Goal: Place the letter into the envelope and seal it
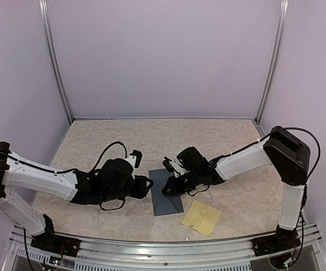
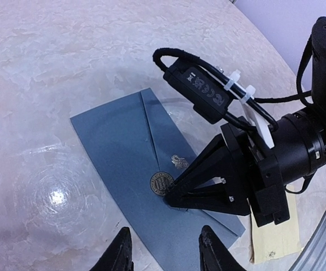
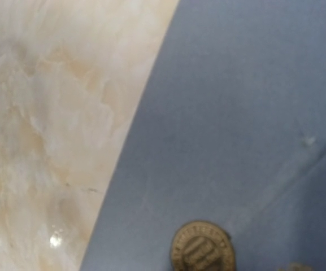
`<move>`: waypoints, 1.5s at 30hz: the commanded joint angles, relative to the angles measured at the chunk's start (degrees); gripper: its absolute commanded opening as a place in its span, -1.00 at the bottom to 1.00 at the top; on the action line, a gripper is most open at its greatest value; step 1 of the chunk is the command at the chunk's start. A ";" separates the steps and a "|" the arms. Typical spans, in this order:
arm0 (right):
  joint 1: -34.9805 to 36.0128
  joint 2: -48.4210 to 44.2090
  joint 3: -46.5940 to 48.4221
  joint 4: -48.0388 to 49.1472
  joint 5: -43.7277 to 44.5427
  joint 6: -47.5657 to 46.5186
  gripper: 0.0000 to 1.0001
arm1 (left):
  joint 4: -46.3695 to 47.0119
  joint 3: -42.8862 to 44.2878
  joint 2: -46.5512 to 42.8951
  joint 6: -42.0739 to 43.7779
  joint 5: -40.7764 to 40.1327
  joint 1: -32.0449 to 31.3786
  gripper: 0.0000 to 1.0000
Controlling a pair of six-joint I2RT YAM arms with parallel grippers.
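1. Your right gripper (image 2: 167, 195): the jaws are closed tight together w/ nothing visible between them. The tip is pressed down onto the envelope (image 2: 123, 152), touching the edge of the round brown sticker (image 2: 161, 182).
2. Your left gripper (image 2: 165, 251): the fingers are partly apart and have hold of nothing. It hangs well above the table at the left edge of the envelope. It doesn't touch the paper.
3. The envelope lies flat on the table (image 1: 219, 141), front-center, w/ one gripper at each side of it in the top view. Its long side runs away from the arm bases. The flap looks folded down, w/ the crease lines meeting approx at the sticker.
4. The sticker sits on the envelope's face, approx mid-length. The right wrist view catches it at the bottom edge of the frame, w/ its pattern too blurred to read.
5. The tan sheet (image 1: 201, 217) lies flat on the table just beside the envelope's near right corner. You can't tell whether they touch.
6. The table has a pale marble pattern, w/ plain light walls around it.
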 commanded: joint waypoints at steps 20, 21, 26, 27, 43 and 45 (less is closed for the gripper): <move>0.53 -3.52 1.54 -2.17 4.10 0.61 -0.93 | 12.85 11.10 24.71 7.22 10.81 8.75 -0.79; 0.57 -3.00 1.94 -2.14 4.06 0.52 -0.93 | 13.08 11.09 25.09 7.28 10.61 8.82 -0.82; 0.04 -0.30 3.24 -1.46 4.37 0.51 -0.95 | 13.31 9.83 26.51 6.57 9.85 9.30 -0.96; -0.12 0.25 3.48 -1.27 4.27 0.51 -0.95 | 13.49 9.39 26.68 6.40 9.92 9.31 -0.98; -0.61 4.03 1.07 0.80 4.17 1.79 -0.99 | 13.37 7.12 27.28 4.64 9.30 9.36 -1.00; -0.62 3.43 -0.78 1.22 4.10 2.17 -0.98 | 13.06 6.97 27.40 4.17 8.96 9.41 -1.00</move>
